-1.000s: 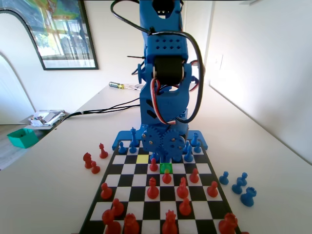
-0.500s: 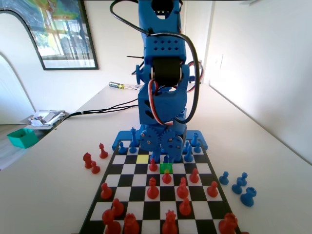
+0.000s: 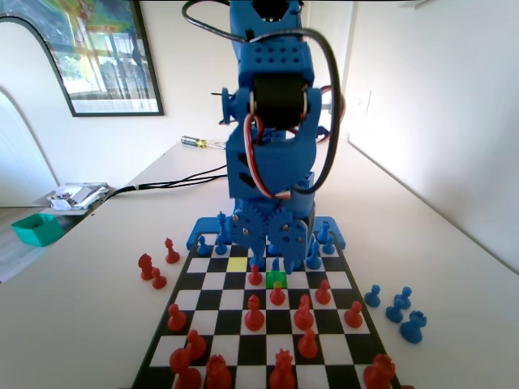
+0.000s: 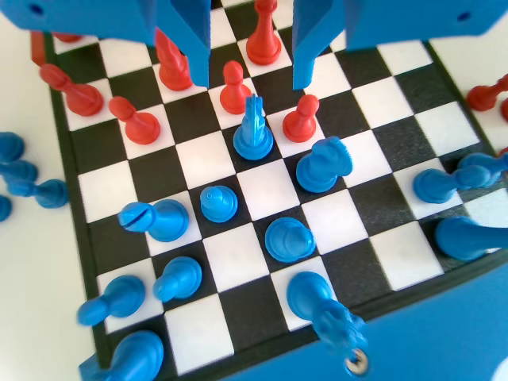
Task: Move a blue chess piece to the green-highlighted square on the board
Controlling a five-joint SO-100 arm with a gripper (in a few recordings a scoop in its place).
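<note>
A slim blue chess piece stands on the green-highlighted square of the board, three rows out from the blue back row. In the wrist view the same blue chess piece stands upright and free just below the jaws. My gripper hangs open above it, one jaw on each side, touching nothing. In the fixed view the gripper hovers just behind and above the piece.
Red pawns crowd the squares right beside the blue piece. A blue knight and other blue pieces stand nearer the base. A yellow square lies left of the green one. Loose blue pieces sit off-board at right.
The arm has lifted off the board. The gripper rose from around the blue piece, which stays standing on the green square.
</note>
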